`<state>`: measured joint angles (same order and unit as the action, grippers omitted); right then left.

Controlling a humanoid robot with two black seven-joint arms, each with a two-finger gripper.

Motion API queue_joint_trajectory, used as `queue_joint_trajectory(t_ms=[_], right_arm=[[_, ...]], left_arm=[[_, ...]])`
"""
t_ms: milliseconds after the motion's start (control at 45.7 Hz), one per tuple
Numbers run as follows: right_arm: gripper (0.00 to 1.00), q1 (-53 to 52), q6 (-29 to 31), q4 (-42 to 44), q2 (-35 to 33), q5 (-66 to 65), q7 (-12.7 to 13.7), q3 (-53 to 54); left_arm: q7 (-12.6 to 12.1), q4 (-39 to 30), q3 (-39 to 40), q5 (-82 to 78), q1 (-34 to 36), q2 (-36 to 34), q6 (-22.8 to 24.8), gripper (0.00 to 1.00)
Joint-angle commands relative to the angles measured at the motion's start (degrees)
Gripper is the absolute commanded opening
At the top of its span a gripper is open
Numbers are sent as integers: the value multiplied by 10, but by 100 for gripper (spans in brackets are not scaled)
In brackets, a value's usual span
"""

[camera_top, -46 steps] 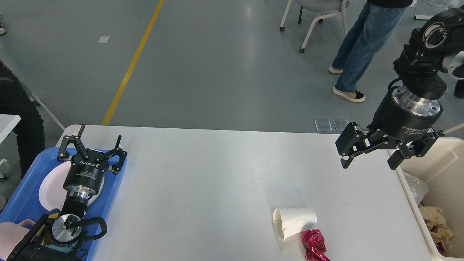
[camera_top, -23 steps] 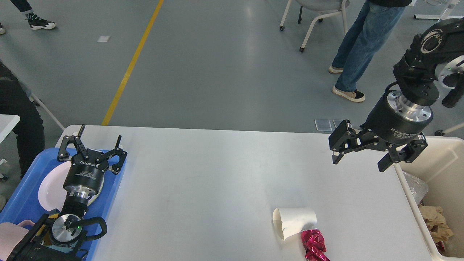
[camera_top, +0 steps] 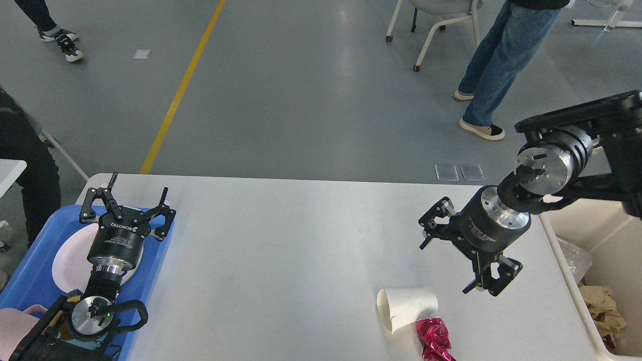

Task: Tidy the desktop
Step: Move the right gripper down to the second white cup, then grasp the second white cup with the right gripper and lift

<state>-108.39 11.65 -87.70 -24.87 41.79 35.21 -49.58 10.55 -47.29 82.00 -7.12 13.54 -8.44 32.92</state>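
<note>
The white desktop (camera_top: 281,250) fills the lower half of the head view. A white paper cup (camera_top: 405,307) lies on its side near the front right, and a crumpled magenta foil wrapper (camera_top: 434,341) touches it at its right. My right gripper (camera_top: 446,265) is open, high over the desktop, just up and right of the cup, fingers pointing left and down. My left gripper (camera_top: 128,193) is open and empty over the far end of the blue tray (camera_top: 30,271), which holds a white plate (camera_top: 70,260).
A beige bin (camera_top: 609,250) with crumpled paper and plastic stands off the desktop's right edge. A pink cup (camera_top: 12,326) sits at the tray's near end. People's legs and a chair are on the floor beyond the desktop.
My right arm has swung down and to the left from above the bin's corner, and its gripper now hangs still high over the desktop, up and right of the paper cup. The left arm has not moved.
</note>
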Motion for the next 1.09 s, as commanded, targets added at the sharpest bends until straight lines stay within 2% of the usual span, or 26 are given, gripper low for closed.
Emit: queue_joint_trajectory(t_ms=[0, 88, 175, 263, 482, 1073], right_arm=[[99, 104, -54, 22, 3, -1, -1, 80], [99, 164, -113, 54, 35, -12, -2, 94], [99, 209, -136, 88, 49, -13, -2, 97], [99, 243, -136, 118, 51, -10, -5, 104], [99, 325, -136, 196, 57, -7, -6, 205], [99, 439, -143, 332, 128, -9, -8, 243]], left_arm=[[0, 0, 0, 0, 0, 0, 0, 96], [0, 0, 0, 0, 0, 0, 0, 96], [0, 0, 0, 0, 0, 0, 0, 96], [0, 0, 0, 0, 0, 0, 0, 96], [0, 0, 0, 0, 0, 0, 0, 96], [0, 0, 0, -1, 0, 0, 0, 96]])
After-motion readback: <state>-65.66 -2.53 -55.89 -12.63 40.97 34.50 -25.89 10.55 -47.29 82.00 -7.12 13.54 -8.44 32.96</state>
